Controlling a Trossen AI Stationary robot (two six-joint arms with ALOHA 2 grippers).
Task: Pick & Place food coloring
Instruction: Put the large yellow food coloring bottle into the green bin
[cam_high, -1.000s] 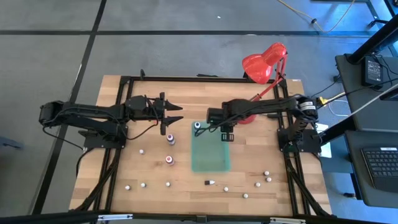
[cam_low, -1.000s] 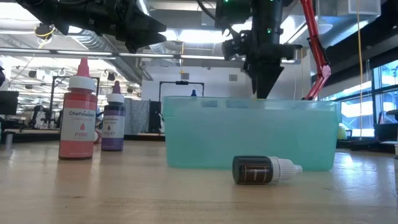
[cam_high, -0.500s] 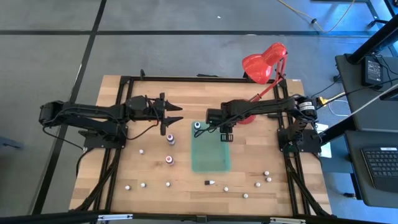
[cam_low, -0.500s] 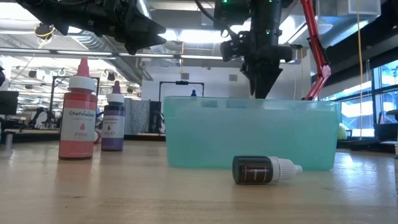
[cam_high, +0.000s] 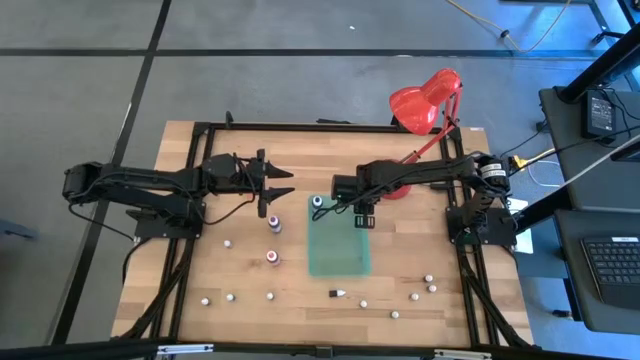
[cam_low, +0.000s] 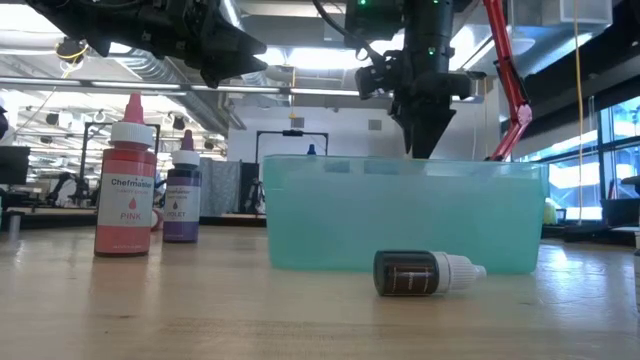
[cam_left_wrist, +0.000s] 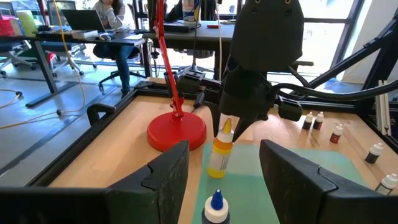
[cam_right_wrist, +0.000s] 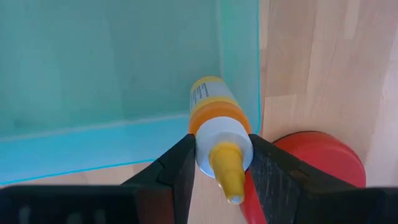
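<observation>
A yellow-orange food coloring bottle (cam_right_wrist: 211, 102) with a white cap stands in the far right corner of the teal bin (cam_high: 338, 245). My right gripper (cam_right_wrist: 221, 162) points down over it, shut on its top. A blue-capped bottle (cam_left_wrist: 216, 208) stands in the bin's far left corner. Left of the bin, a purple bottle (cam_low: 181, 195) and a pink bottle (cam_low: 127, 185) stand upright on the table. A dark bottle (cam_low: 425, 272) lies on its side in front of the bin. My left gripper (cam_high: 285, 182) hangs open and level, left of the bin, with nothing in it. My right gripper has the yellow-orange bottle's white cap (cam_right_wrist: 221, 140) between its two fingers, one on each side. The fingers come from above and point down. In the left wrist view the bottle (cam_left_wrist: 219, 155) stands nearly upright, its base on the bin's floor.
The red lamp's round base (cam_left_wrist: 177, 132) sits just beyond the bin's far right corner, and its stem rises beside my right arm. Several small bottles (cam_high: 430, 283) stand scattered along the table's near part. Black frame rails (cam_high: 190, 250) run along the table's sides.
</observation>
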